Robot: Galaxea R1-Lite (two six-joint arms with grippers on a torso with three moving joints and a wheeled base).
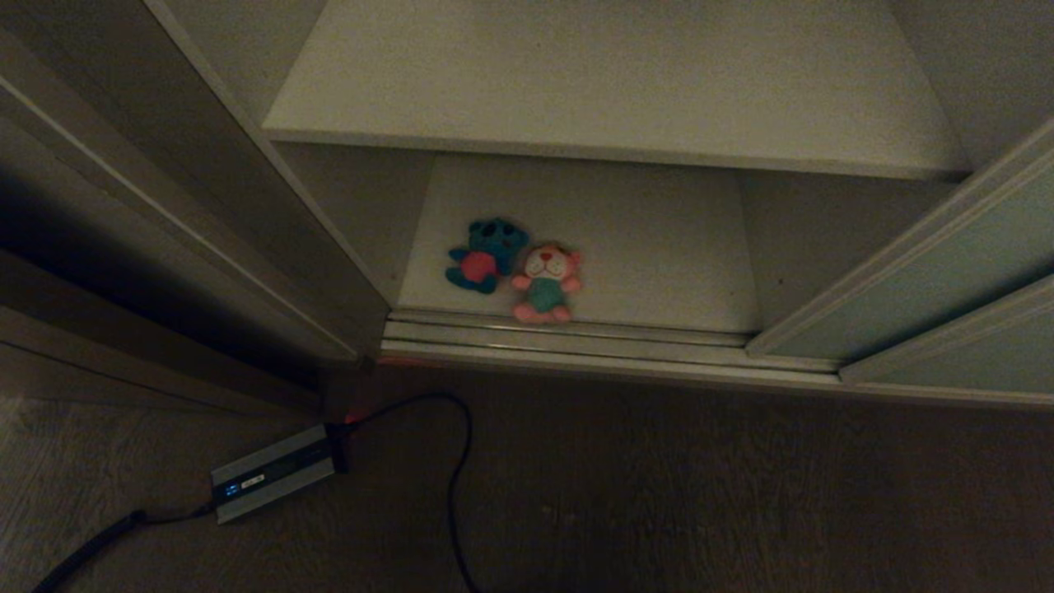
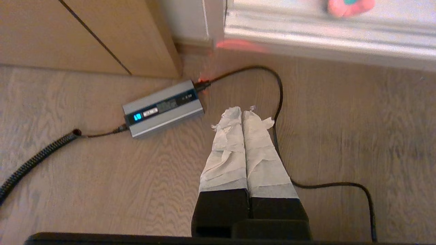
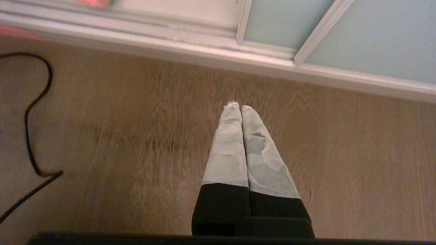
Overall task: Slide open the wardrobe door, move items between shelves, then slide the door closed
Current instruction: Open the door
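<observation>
The wardrobe stands open in the head view. Its pale grey-green sliding wardrobe door (image 1: 930,288) is pushed to the right. On the bottom shelf (image 1: 659,247) sit the two items side by side: a small teal plush (image 1: 486,254) with a red belly and a pink plush (image 1: 546,282) with a white face. A bare upper shelf (image 1: 609,82) lies above them. Neither arm shows in the head view. My left gripper (image 2: 242,110) hangs shut and holding nothing above the wood floor. My right gripper (image 3: 240,107) is likewise shut and holding nothing, short of the door's lower frame (image 3: 320,71).
A grey power box (image 1: 272,471) with a lit display lies on the floor at front left, and its black cable (image 1: 454,461) loops across the floor. The ribbed metal floor track (image 1: 576,342) runs along the wardrobe front. A brown wood side panel (image 1: 165,247) stands at left.
</observation>
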